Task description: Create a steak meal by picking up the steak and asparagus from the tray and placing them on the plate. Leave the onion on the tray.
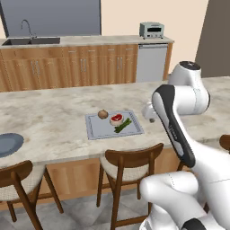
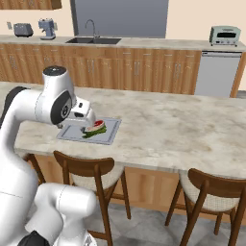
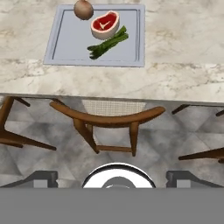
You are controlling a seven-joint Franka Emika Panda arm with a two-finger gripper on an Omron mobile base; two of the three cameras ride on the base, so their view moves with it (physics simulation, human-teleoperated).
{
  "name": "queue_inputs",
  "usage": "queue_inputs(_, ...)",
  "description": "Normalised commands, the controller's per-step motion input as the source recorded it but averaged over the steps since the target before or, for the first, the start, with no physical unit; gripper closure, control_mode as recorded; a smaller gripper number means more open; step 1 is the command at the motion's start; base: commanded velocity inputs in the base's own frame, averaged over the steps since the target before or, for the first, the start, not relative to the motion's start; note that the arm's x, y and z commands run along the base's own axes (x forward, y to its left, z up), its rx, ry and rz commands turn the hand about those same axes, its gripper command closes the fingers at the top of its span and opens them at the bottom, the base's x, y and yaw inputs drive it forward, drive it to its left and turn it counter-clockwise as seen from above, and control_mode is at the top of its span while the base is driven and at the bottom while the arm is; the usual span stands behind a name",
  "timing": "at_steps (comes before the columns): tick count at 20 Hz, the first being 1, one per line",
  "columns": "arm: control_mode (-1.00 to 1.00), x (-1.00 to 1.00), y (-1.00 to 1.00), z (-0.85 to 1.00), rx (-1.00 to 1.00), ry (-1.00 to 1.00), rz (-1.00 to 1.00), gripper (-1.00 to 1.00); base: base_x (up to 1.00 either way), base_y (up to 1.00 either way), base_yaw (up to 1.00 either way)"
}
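Note:
The light grey tray [image 1: 96, 126] lies on the island counter near its front edge. On it sit the tan onion [image 1: 103, 114] at the back, the red steak [image 1: 117, 119] with its pale rim, and the green asparagus [image 1: 123, 125] just in front of the steak. The hand view has the same three at its top: onion [image 3: 83, 9], steak [image 3: 105, 24], asparagus [image 3: 108, 43]. The blue-grey plate [image 1: 7, 144] rests far left on the counter. My gripper [image 3: 112, 178] is open and holds nothing, its fingertips [image 3: 41, 177] wide apart. It hovers right of the tray, apart from it.
Wooden stools [image 1: 130, 164] stand along the counter's front edge, one right below the tray. The back counter carries a sink [image 1: 30, 41], a toaster oven [image 1: 151, 30] and small appliances [image 2: 46, 28]. Bare marble stretches between tray and plate.

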Motion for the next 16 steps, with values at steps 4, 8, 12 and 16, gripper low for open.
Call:
queue_inputs(4, -1.00, -0.46, 0.10, -0.03, 0.00, -0.17, 0.01, -1.00, 0.00, 0.00, 0.00)
queue_inputs(8, -1.00, -0.14, 0.15, 0.00, 0.00, -0.13, 0.00, -1.00, 0.00, 0.00, 0.00)
queue_inputs(12, -1.00, 0.06, 0.00, 0.00, 0.02, -0.01, 0.00, -1.00, 0.00, 0.00, 0.00)
queue_inputs(16, -1.00, 0.11, 0.00, 0.00, 0.01, 0.00, 0.00, -1.00, 0.00, 0.00, 0.00)
